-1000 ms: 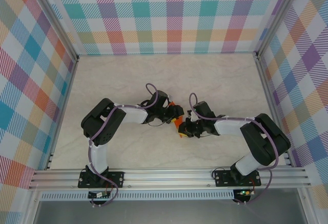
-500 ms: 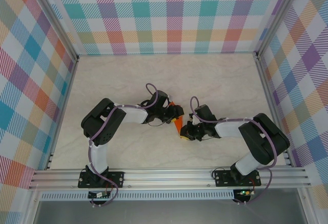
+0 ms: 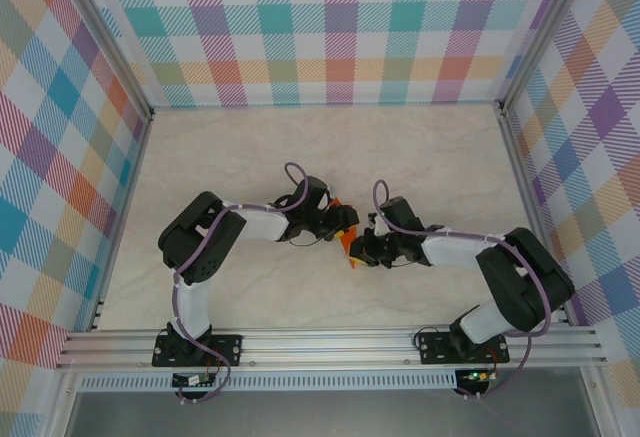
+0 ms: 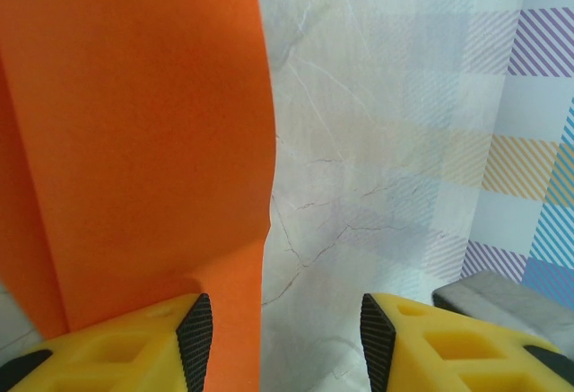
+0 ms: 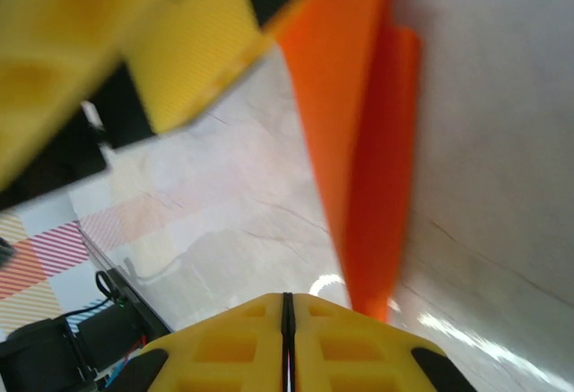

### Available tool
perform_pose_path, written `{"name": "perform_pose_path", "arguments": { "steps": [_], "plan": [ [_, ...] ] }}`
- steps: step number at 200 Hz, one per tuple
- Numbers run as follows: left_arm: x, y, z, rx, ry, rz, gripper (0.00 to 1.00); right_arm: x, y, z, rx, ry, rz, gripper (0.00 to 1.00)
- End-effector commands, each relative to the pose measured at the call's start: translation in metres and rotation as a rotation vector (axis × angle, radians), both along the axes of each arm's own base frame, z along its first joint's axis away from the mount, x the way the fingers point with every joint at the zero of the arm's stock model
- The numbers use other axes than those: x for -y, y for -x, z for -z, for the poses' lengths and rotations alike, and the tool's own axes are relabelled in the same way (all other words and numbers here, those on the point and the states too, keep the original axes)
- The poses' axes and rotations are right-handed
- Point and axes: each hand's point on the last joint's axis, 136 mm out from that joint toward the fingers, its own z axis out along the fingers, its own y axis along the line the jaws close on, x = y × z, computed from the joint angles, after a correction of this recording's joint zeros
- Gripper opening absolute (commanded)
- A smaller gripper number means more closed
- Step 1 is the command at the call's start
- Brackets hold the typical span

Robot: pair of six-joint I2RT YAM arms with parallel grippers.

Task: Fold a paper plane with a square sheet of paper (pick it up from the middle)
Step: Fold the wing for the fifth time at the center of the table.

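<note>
Fingers (image 4: 117,356) of our left gripper (image 4: 285,343) stood half apart, and the orange paper (image 4: 134,123) lay beneath one, reaching partly into the gap, with nothing pinched between them. On our right gripper (image 5: 287,320) they were pressed together, the paper's end just beside them. Over the marbled table (image 3: 250,147), the creased paper sat between both grippers, near the middle.

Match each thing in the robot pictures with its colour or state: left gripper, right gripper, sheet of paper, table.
Column one:
1. left gripper
2. right gripper
3. sheet of paper
4. table

Column two:
a. pale, marbled
b. fingers closed together
c. orange, folded
d. fingers apart

Pairs: 1-d, 2-b, 3-c, 4-a
</note>
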Motion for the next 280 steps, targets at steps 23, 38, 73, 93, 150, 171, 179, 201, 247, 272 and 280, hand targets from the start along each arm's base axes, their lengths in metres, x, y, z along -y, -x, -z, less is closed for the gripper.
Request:
{"name": "perform_pose_path", "arguments": {
  "steps": [23, 38, 73, 93, 150, 171, 179, 201, 247, 272, 280],
  "plan": [
    [-0.018, 0.01, 0.04, -0.083, -0.114, -0.016, 0.5, -0.005, -0.006, 0.024, -0.057, 0.027, 0.018, 0.08],
    [-0.018, 0.01, 0.04, -0.082, -0.115, -0.014, 0.5, 0.001, 0.002, 0.035, -0.084, 0.042, 0.031, 0.08],
    [-0.02, 0.011, 0.042, -0.085, -0.121, -0.016, 0.5, 0.016, 0.023, 0.049, -0.124, 0.077, 0.029, 0.08],
    [-0.021, 0.011, 0.043, -0.085, -0.126, -0.018, 0.5, 0.018, 0.03, 0.047, -0.126, 0.07, 0.015, 0.09],
    [-0.021, 0.011, 0.045, -0.09, -0.127, -0.022, 0.5, 0.029, 0.054, 0.054, -0.19, 0.098, -0.021, 0.1],
    [-0.021, 0.012, 0.044, -0.089, -0.125, -0.02, 0.5, 0.03, 0.056, 0.051, -0.187, 0.094, -0.023, 0.1],
    [-0.021, 0.012, 0.044, -0.089, -0.125, -0.02, 0.5, 0.029, 0.053, 0.047, -0.171, 0.09, -0.018, 0.1],
    [-0.021, 0.013, 0.044, -0.093, -0.124, -0.017, 0.5, 0.021, 0.036, 0.024, -0.086, 0.045, 0.0, 0.09],
    [-0.02, 0.012, 0.044, -0.094, -0.124, -0.019, 0.5, 0.007, 0.0, -0.014, 0.036, 0.009, 0.045, 0.12],
    [-0.02, 0.012, 0.044, -0.098, -0.124, -0.015, 0.5, -0.004, -0.015, -0.008, 0.028, -0.015, 0.065, 0.11],
    [-0.02, 0.012, 0.043, -0.096, -0.124, -0.016, 0.5, -0.006, -0.019, -0.006, 0.025, -0.014, 0.075, 0.11]
  ]
}}
